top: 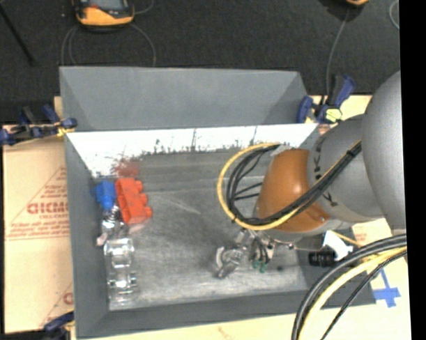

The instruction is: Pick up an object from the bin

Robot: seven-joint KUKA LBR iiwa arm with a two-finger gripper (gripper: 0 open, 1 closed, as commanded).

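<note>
My gripper (232,258) is low over the bin floor near the front wall, right of the middle, under the arm's orange cover. Bare grey floor lies beneath it, and I see nothing held in it. A small green piece (259,267) shows just to its right; I cannot tell whether it is loose or part of the gripper. A black and white item (326,253) lies further right, partly hidden by the arm.
Along the bin's left wall lie an orange toy brick (131,200), a blue piece (104,195) beside it and a clear plastic item (121,268) toward the front. The arm and its cables cover the bin's right side.
</note>
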